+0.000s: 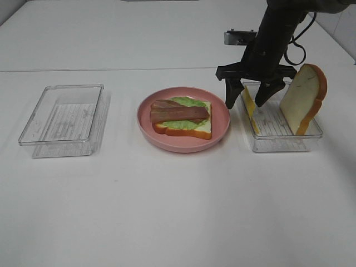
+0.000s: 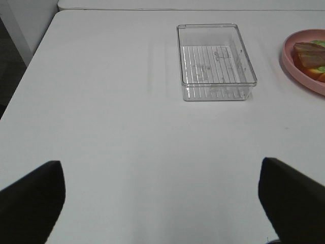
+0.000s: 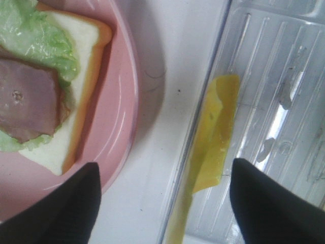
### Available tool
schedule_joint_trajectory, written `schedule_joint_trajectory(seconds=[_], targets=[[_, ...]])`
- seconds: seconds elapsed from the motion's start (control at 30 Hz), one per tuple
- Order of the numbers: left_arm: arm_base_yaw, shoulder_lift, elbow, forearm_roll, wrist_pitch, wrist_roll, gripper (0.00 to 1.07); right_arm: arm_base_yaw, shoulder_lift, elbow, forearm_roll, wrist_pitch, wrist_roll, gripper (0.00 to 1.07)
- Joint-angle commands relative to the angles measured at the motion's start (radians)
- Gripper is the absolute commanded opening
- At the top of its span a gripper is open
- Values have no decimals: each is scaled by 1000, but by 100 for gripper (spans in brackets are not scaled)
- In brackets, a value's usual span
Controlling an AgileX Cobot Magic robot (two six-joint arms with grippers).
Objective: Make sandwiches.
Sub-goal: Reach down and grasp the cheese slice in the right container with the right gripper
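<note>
The partly built sandwich sits at the centre of the exterior high view on the pink plate (image 1: 183, 146): a bottom bread slice (image 1: 204, 129), a lettuce leaf (image 1: 189, 123) and bacon strips (image 1: 179, 114), stacked flat so that the next layer can be laid on top. Judged from this stack, the cheese and the closing slice are not yet added.

At 3 o'clock from the plate stands the right-hand tray (image 1: 283, 143). The cheese slice (image 1: 251, 115) stands on edge against the tray's 9 o'clock wall. The second bread slice (image 1: 303, 100) leans upright against the 3 o'clock wall. Standing on edge gives each piece two faces for the fingers to reach.

The right gripper (image 1: 247, 104) hangs over the tray's 9 o'clock wall with its jaws apart. The right wrist view shows the cheese between the two fingers, neither one touching it. This position suggests a pinch on the cheese as the step in hand. The tray wall appears to lie inside the same gap, so a closing grip could catch the wall as well.

At 9 o'clock from the plate, the left-hand tray (image 1: 33, 142) holds nothing. The left gripper (image 2: 160, 173) hovers above the bare table (image 1: 167, 222), jaws spread wide and holding nothing, clear of the working area.
</note>
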Motion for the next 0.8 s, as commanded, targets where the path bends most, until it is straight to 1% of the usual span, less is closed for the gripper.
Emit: schedule_joint_trajectory(seconds=[0.03,0.07,0.1,0.13,0.2,0.6,0.67,0.73,0.77,0.8], targets=[[1,-19,0,-8,-6,0,98,-5,0,-6,-3,1,-6,55],[1,-19,0,-8,-6,0,98,-5,0,-6,-3,1,-6,55],[1,-19,0,-8,-6,0,98,-5,0,-6,-3,1,0,49],[1,-19,0,-8,-6,0,98,-5,0,-6,-3,-2,3,46],[1,-19,0,-8,-6,0,98,-5,0,-6,-3,-3,3,45],[1,-19,0,-8,-6,0,98,-4,0,-6,-3,0,3,45],[1,-19,0,-8,-6,0,98,-4,0,-6,-3,-3,3,43],[1,-19,0,-8,-6,0,98,-4,0,-6,-3,-3,3,32],[1,-19,0,-8,-6,0,98,-4,0,-6,-3,-3,3,32],[1,-19,0,-8,-6,0,98,-4,0,-6,-4,-3,3,22]])
